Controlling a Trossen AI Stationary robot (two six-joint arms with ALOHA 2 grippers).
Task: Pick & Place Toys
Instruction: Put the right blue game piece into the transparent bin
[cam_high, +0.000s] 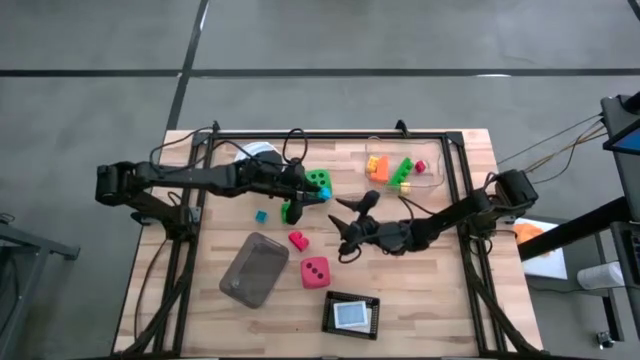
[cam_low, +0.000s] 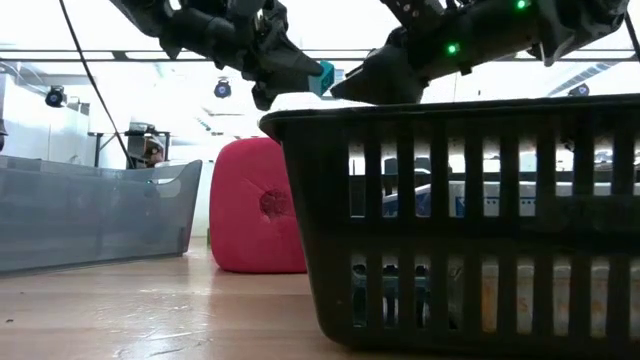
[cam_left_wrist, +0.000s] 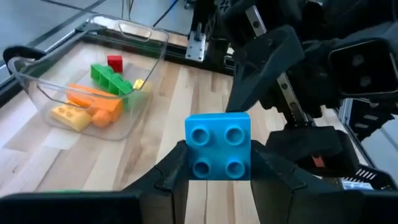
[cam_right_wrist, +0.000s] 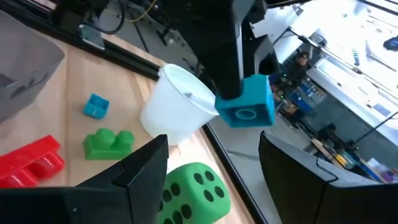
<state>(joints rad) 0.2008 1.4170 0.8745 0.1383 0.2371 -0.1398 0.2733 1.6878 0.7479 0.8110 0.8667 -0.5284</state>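
The left tool (cam_left_wrist: 219, 163) is clenched on a blue four-stud brick (cam_left_wrist: 219, 147), held up off the table (cam_high: 430, 290) above the green die (cam_high: 318, 182), studs facing back toward its own wrist. The right tool (cam_high: 350, 225) stands released, jaws spread and empty, just beside the brick and facing it, so a handover looks like the coming move (the right arm is plainly nearer the box). The clear plastic box (cam_high: 440, 170) lies at the table's far side, beyond the right tool, already holding orange, yellow and green bricks and a small red one. The grey tray (cam_high: 254, 270) and the black basket (cam_high: 352, 314) hold no toys that I can see. The pink-red die (cam_high: 315, 271) sits between them.
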